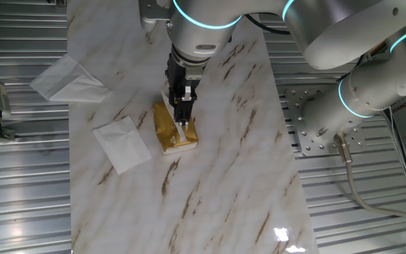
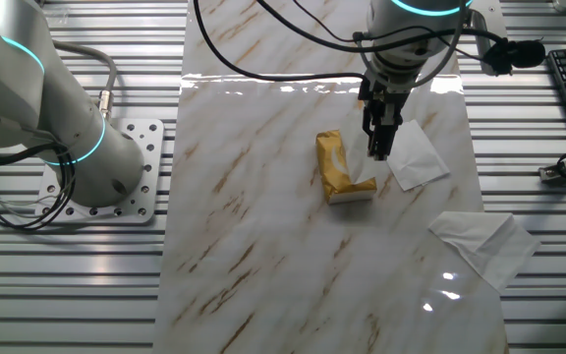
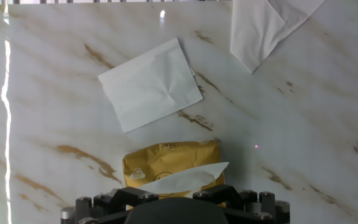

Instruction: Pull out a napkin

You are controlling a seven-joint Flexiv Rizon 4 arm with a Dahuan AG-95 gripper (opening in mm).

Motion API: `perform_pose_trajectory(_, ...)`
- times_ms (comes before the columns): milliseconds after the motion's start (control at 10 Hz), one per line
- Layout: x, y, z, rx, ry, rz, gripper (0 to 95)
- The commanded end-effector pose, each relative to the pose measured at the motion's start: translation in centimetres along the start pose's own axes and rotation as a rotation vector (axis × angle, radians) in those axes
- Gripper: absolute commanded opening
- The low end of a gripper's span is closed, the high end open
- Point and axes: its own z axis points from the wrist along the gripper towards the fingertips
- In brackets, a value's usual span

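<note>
- The golden-yellow packet (image 1: 172,128) lies near the middle of the marble table (image 1: 224,176) in one fixed view, and in the lower centre of the hand view.
- The napkin (image 3: 185,179) shows as a white sheet poking out of the packet's slot, at the bottom centre of the hand view; in the other fixed view it rises from the packet's right side (image 2: 365,174).
- The gripper (image 1: 184,118) hangs straight over the packet, its fingertips still well above the napkin; the fingers are wide open and do not pinch the sheet.
- A flat square white napkin (image 3: 151,84) lies above the packet in the hand view, apart from it.
- A bigger white napkin with a pointed corner (image 3: 269,25) sits at the upper right of the hand view.
</note>
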Motion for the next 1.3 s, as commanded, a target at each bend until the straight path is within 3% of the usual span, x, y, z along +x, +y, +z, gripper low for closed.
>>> perform_pose_trajectory(100,-0.01,0.00,-0.01,0.015,0.086,-0.381,0.0)
perform_pose_trajectory(200,-0.01,0.00,-0.01,-0.014,0.083,-0.367,0.0)
perform_pose_trajectory(1300,0.00,0.00,-0.01,-0.001,0.109,-0.369,0.0)
